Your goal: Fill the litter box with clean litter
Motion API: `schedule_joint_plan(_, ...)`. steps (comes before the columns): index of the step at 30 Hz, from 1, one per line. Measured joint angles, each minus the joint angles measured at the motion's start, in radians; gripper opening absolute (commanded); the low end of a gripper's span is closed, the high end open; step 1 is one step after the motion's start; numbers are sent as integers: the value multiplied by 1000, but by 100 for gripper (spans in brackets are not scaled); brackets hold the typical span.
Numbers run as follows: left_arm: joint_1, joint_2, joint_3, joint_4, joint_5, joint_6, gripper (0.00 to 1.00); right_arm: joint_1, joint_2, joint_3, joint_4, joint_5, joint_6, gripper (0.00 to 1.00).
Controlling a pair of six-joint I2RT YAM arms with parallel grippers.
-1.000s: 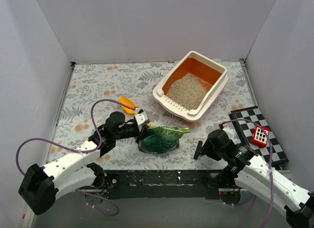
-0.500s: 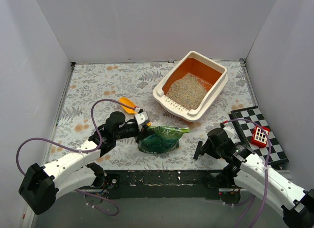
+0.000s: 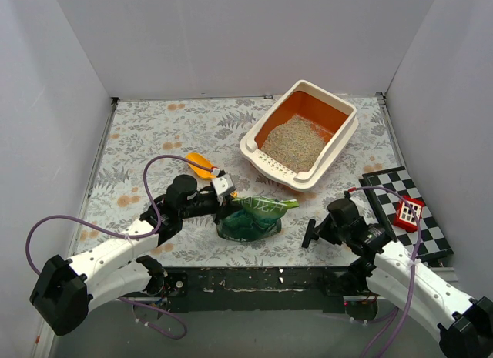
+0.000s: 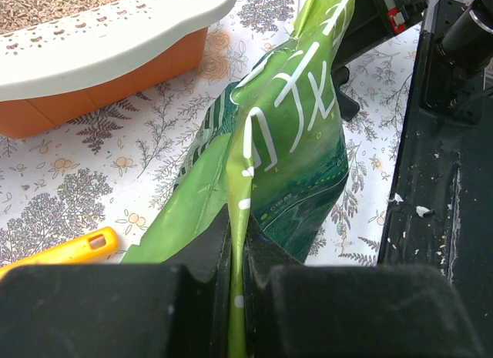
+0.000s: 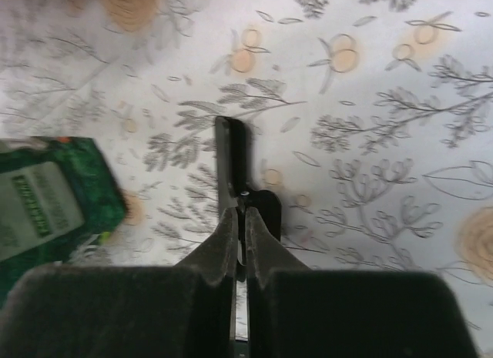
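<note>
The litter box (image 3: 345, 115), cream outside and orange inside, stands at the back right and holds a pile of clean litter (image 3: 293, 142). Its slotted rim (image 4: 115, 35) fills the top of the left wrist view, with litter (image 4: 46, 4) just showing. A crinkled green bag (image 3: 250, 218) lies near the table's front. My left gripper (image 3: 225, 208) is shut on the bag's (image 4: 293, 142) flattened top edge, jaws (image 4: 237, 235) pinching it. My right gripper (image 3: 312, 235) hovers low to the bag's right, its jaws (image 5: 240, 215) shut on a thin black tool (image 5: 231, 150). The bag's corner (image 5: 46, 196) shows at left.
An orange scoop (image 3: 199, 162) lies left of the bag, also seen as a handle (image 4: 62, 250). A checkered board (image 3: 393, 185) with a small red item (image 3: 407, 212) sits at the right front. The table's dark front edge (image 4: 447, 181) runs close by.
My right gripper's jaws have closed from half open onto the thin black tool, and that arm has shifted slightly left. The left arm and bag have not moved.
</note>
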Motion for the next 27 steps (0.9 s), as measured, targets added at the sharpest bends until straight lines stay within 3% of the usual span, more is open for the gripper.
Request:
schedule_joint_plan(6, 0, 0, 0, 0, -1, 0, 0, -2, -21, 2, 48, -23, -3, 1)
schedule_joint_plan(10, 0, 0, 0, 0, 0, -2, 21, -3, -48, 43, -35, 12, -37, 1)
schedule_joint_plan(12, 0, 0, 2, -1, 0, 0, 28, -3, -46, 109, -90, 35, -71, 1)
schedule_joint_plan(16, 0, 4, 35, -56, -1, -5, 34, -5, -20, 278, -159, 76, -148, 1)
schedule_joint_plan(27, 0, 23, 380, -347, -32, -41, 55, -5, 133, 723, -273, 92, -447, 1)
